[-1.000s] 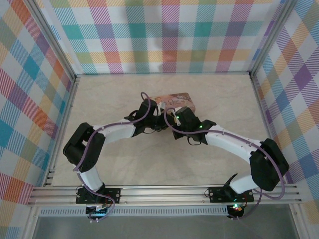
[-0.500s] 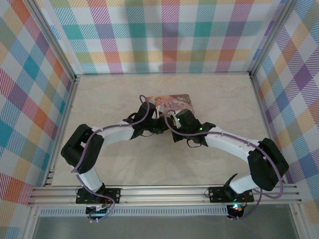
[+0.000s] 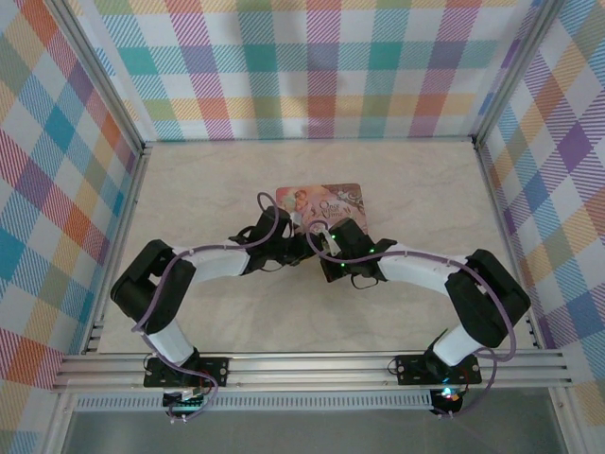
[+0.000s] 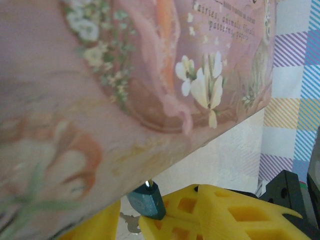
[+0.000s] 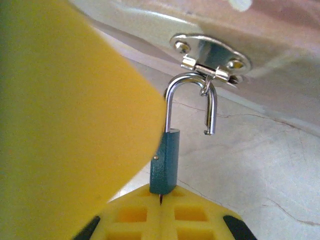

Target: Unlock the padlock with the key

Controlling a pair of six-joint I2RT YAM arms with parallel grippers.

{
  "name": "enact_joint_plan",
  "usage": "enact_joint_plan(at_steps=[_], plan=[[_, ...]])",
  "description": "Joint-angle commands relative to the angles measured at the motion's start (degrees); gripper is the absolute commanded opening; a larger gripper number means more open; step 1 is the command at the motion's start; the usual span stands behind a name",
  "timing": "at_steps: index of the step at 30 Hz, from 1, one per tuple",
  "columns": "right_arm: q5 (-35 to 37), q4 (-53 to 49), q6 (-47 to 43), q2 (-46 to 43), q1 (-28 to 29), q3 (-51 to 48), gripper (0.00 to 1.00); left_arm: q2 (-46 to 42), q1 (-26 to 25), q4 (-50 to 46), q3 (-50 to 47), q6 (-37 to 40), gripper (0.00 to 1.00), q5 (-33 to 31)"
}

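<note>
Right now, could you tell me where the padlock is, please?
The padlock hangs mid-frame in the right wrist view, its shackle hooked on the hasp of the pink tin, its body just above the shut right pincer.

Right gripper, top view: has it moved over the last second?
Yes. The right gripper has drawn back toward the near rail, uncovering more of the pink tin.
</note>
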Motion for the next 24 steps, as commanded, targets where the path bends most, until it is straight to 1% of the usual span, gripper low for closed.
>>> enact_joint_plan(at_steps=[1, 9, 14, 16, 18, 21, 24], plan=[[-1.24, 2.82, 0.05, -0.22, 0.24, -1.02, 0.00, -4.13, -0.23, -0.97, -1.44, 0.36, 0.45, -2.15], [-0.01, 2.21, -0.99, -1.05, 0.22, -1.56, 0.00, -11.47, -0.14, -8.65, -1.84, 4.23, 0.49, -7.39], [0.30, 1.95, -1.31, -1.21, 0.22, -1.41, 0.00, -16.38, 0.51, -13.19, -2.30, 5.95, 0.53, -12.52], [0.59, 1.73, -1.10, -1.47, 0.21, -1.50, 0.15, -18.49, 0.78, -15.17, -2.28, 6.71, 0.55, -15.15], [0.93, 1.41, -0.81, -2.21, 0.24, -1.63, 0.27, -20.73, 1.08, -17.21, -2.15, 7.56, 0.59, -18.48], [2.43, 0.64, -0.46, -4.11, 0.11, -2.07, 0.37, -22.73, 1.76, -20.58, -1.09, 9.03, 0.65, -23.19], [3.76, -0.63, -0.05, -6.23, 0.05, -2.47, 0.40, -22.43, 3.29, -21.52, 0.27, 10.19, 0.67, -24.64]])
